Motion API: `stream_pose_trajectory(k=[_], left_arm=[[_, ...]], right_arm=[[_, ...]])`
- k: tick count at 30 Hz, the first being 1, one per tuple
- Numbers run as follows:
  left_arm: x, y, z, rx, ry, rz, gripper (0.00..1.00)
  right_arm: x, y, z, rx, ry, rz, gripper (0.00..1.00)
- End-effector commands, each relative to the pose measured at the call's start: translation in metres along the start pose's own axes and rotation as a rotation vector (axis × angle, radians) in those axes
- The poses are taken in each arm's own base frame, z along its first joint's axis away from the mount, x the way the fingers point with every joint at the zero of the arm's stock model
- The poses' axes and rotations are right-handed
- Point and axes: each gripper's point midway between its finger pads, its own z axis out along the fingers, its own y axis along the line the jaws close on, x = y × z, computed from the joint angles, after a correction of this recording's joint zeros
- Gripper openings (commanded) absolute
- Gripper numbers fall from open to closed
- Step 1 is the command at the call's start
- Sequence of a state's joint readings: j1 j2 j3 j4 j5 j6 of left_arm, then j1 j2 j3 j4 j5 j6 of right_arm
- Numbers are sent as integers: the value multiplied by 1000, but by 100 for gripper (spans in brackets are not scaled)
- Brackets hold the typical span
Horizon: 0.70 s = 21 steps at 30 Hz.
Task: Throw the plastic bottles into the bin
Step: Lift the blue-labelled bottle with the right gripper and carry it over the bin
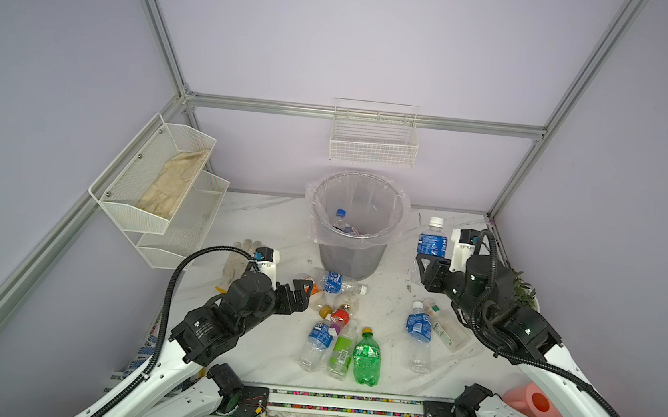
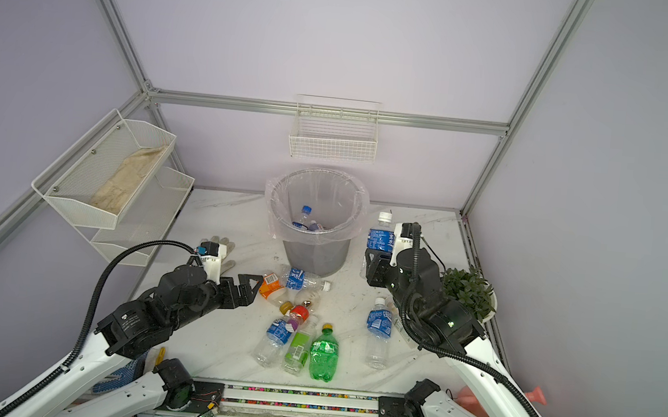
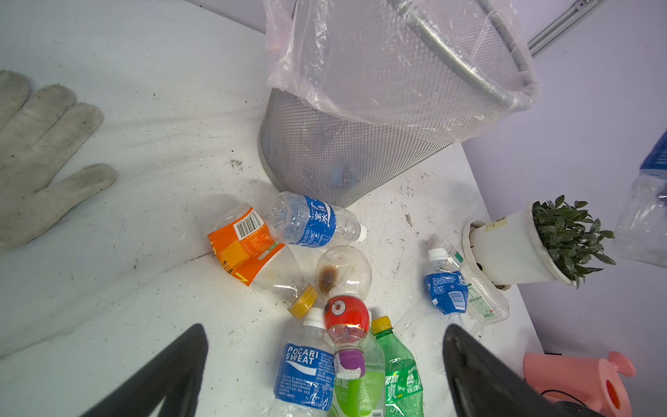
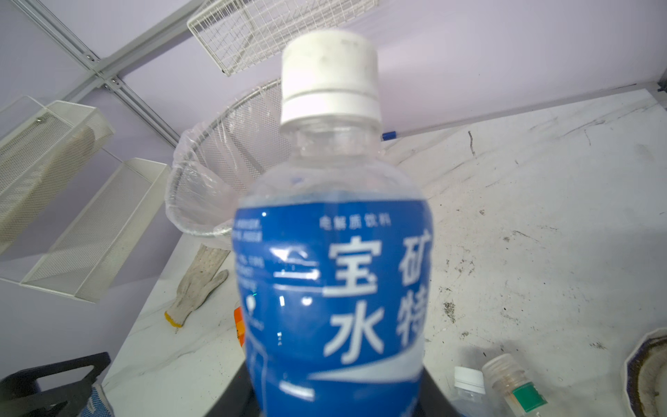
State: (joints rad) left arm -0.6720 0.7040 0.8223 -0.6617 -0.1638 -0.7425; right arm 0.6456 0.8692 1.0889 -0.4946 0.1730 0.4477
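"Right wrist view, quick: what's R got?"

"White-capped blue-label bottle (image 4: 332,289), upright, cap up. It fills the view, so the pads are mostly hidden. In both top views the right gripper (image 1: 422,268) pinches its clear lower body, jaws part-closed round it."

"Where's it vs the bin?"

"Just beside the bin (image 1: 348,257), not over the rim yet, and off the table (image 1: 260,219), I'd say. A blue-capped one (image 1: 340,214) + others lie inside."

"Handling?"

"Looks empty, so v. light. Thin walls, prob. dent under a hard squeeze. The label is smooth and may slip. With a low grip it could tilt."

"L side?"

"The left gripper (image 1: 306,294) is spread wide and holds nothing. It hovers by the orange-label bottle (image 3: 245,245), and it's not touching. Take those mid-body, across the width."
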Motion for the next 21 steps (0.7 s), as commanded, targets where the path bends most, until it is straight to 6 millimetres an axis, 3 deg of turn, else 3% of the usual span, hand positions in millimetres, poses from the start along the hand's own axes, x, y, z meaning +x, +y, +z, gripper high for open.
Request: stream_pose_trajectory(k=[1, 21], left_arm=[[11, 4, 10, -11, 23, -5, 100], [34, -4, 39, -35, 105, 45, 100]], right_arm=[[-24, 14, -18, -75, -75, 11, 33], [-70, 47, -82, -299, -270, 17, 33]])
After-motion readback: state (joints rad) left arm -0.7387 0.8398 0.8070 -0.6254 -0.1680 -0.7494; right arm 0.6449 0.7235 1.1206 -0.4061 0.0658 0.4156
